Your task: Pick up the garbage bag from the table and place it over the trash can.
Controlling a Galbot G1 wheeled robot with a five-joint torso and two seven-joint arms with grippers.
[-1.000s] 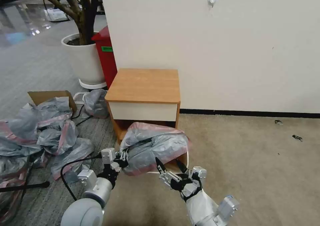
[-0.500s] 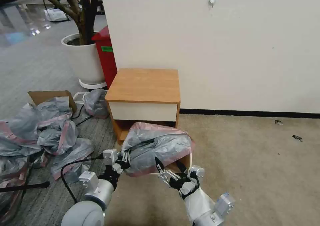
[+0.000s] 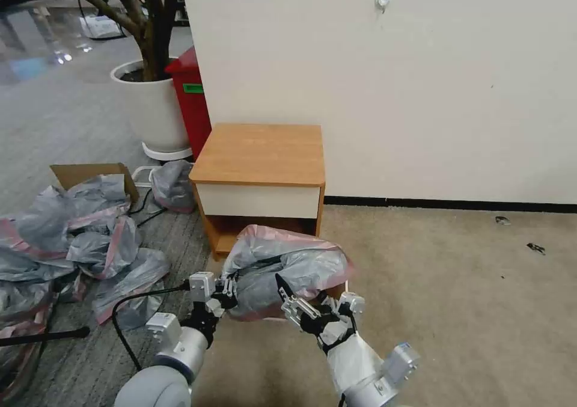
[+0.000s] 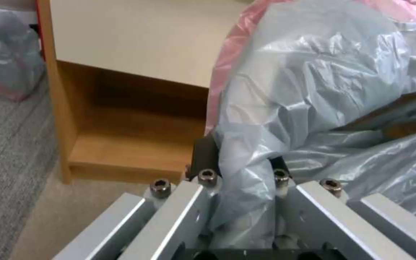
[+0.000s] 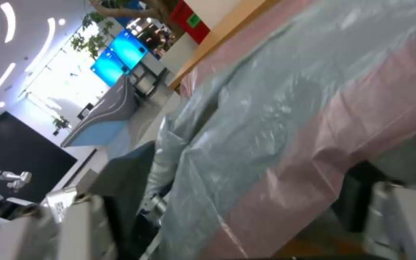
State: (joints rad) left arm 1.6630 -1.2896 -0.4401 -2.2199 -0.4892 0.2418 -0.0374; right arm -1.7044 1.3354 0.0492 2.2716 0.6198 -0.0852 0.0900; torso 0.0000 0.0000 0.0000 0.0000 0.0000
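Head view: garbage bag [image 3: 288, 269] thin, light, slippery; clamped in left gripper [image 3: 227, 289], right gripper [image 3: 306, 302] spread.

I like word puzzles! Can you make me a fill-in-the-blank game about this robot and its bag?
1. The bag has a ____ band along its rim.
2. The left gripper is ____ on the bag.
3. The table has a white ____ front.
4. The right gripper has its fingers ____.

Missing words: pink; shut; drawer; open
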